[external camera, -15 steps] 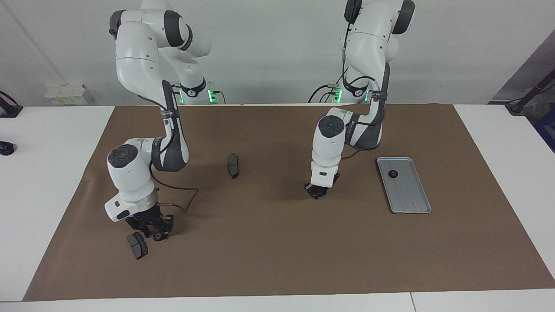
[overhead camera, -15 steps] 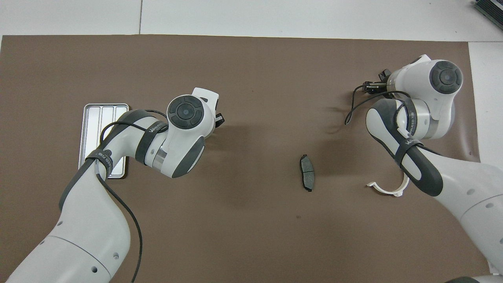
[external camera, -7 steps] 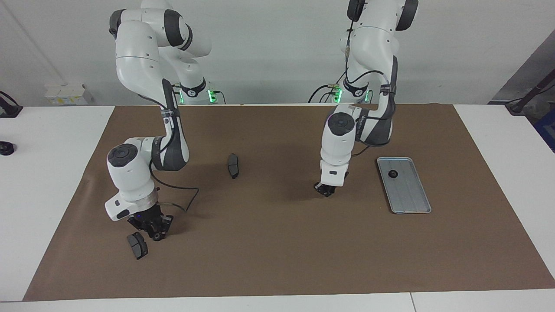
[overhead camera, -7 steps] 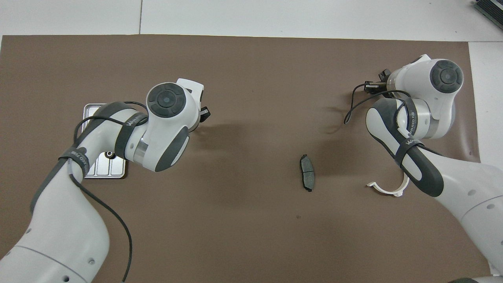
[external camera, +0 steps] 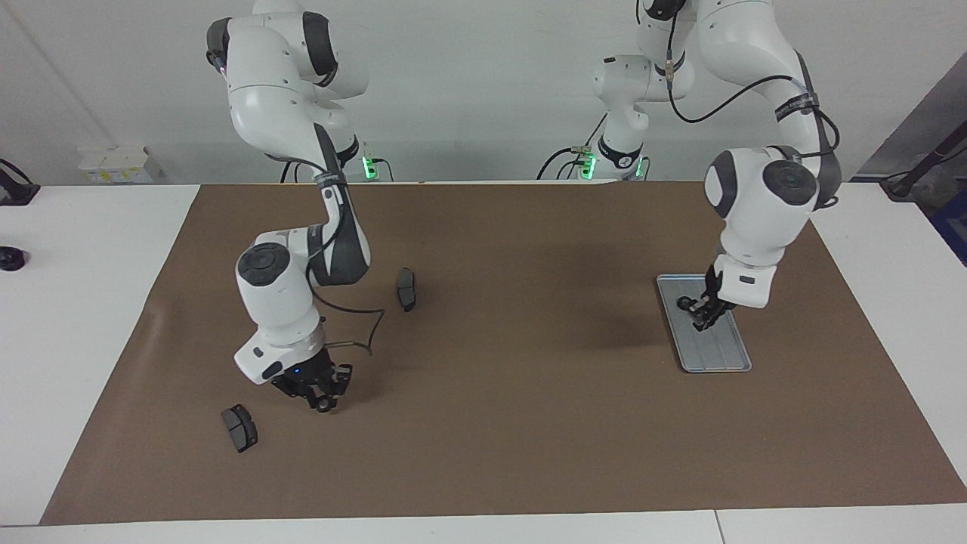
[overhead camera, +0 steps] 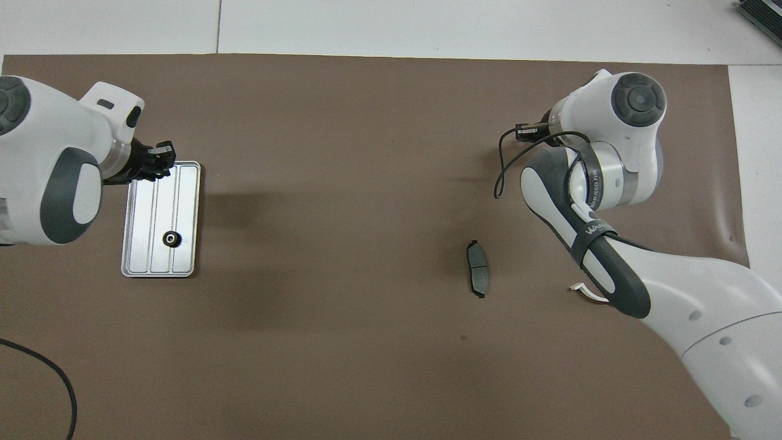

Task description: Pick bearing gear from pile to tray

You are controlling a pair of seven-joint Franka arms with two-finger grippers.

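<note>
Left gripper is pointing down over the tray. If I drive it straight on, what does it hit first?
Most likely the bare grooved floor of the tray, close beside the black ring lying in it. Exactly where over the tray the left gripper hangs is unclear, so a graze is possible.

Both glossy white, rounded-link robot arms had dark grey joint bands and round dark grey caps. Thin black cables looped along each, strapped by black bands. Green lights glowed at the bases, upper centre of the frame. The small black two-finger grippers ended each arm
</note>
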